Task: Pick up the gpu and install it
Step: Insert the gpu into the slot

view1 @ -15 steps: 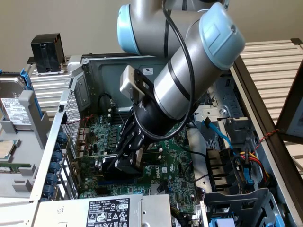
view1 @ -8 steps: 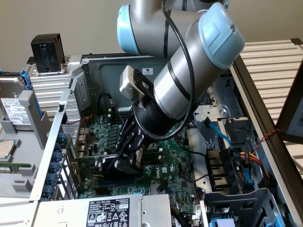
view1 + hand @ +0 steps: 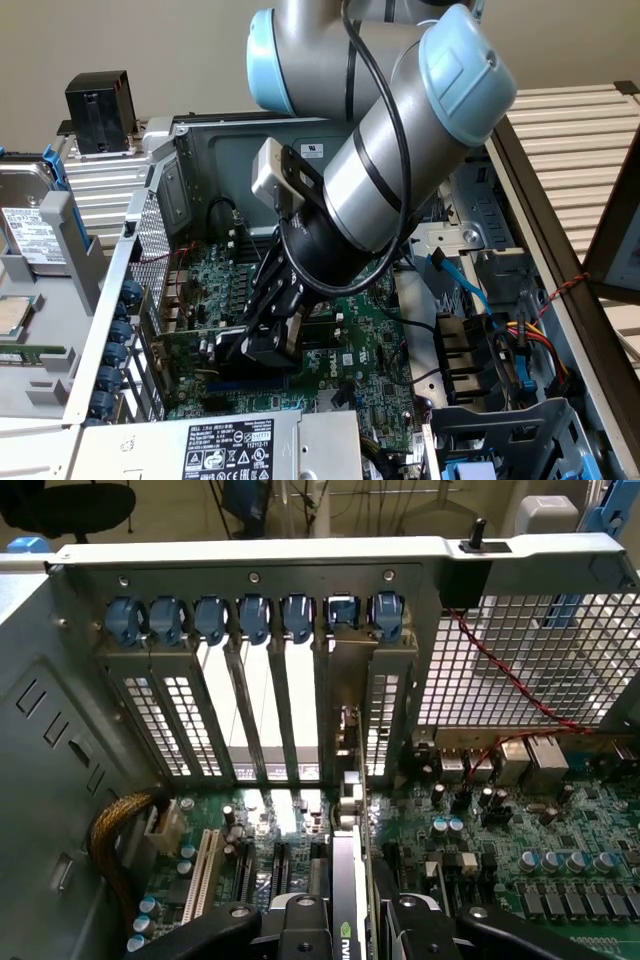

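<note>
While the end effector (image 3: pixel 264 340) is clenching the gpu (image 3: pixel 228 348) by its black shroud inside the open computer case (image 3: pixel 200 140), the card is standing on edge low over the motherboard (image 3: pixel 360 330), with its bracket end pointing toward the exterior view's left. Likely hazards: if the card is descending tilted or off the line of its slot, its edge connector may be jamming against the slot wall or scraping neighbouring components. The metal bracket may be catching on a divider instead of sliding into its bay, and smooth plastic may be twisting in the grip under pressing force. The wrist view is looking along the card's top edge between the fingers (image 3: pixel 300 932). It is showing the alignment that the arm is hiding in the exterior view, with the card heading for a gap in the rear slot panel (image 3: pixel 180 720) beneath the blue latches (image 3: pixel 255 615), and a red wire (image 3: pixel 510 675) crossing the grille (image 3: pixel 560 630) beside it. The exterior view is instead showing the card's height above the board and the power supply (image 3: pixel 230 450) nearby. Whether the connector is seated cannot be told.
</note>
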Motion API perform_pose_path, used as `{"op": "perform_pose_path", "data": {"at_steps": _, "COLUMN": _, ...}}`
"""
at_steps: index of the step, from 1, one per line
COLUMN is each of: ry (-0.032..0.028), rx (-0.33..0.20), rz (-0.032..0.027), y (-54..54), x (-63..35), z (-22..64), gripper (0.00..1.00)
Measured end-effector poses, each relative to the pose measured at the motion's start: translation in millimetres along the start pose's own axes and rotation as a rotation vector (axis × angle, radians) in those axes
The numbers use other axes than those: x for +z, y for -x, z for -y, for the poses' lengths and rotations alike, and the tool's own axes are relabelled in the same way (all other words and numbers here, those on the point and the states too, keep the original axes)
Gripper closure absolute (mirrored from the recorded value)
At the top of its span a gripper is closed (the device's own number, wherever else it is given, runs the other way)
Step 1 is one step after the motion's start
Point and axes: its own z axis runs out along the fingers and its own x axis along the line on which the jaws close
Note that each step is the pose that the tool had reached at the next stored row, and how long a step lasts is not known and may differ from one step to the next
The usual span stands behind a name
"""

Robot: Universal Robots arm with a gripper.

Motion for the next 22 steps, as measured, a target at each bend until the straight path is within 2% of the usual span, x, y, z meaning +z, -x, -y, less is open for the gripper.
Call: {"op": "perform_pose_path", "data": {"at_steps": 22, "ry": 0.0002, "rx": 0.000, "rz": -0.0013, "y": -0.1, "x": -0.3, "z": -0.4, "gripper": 0.73}}
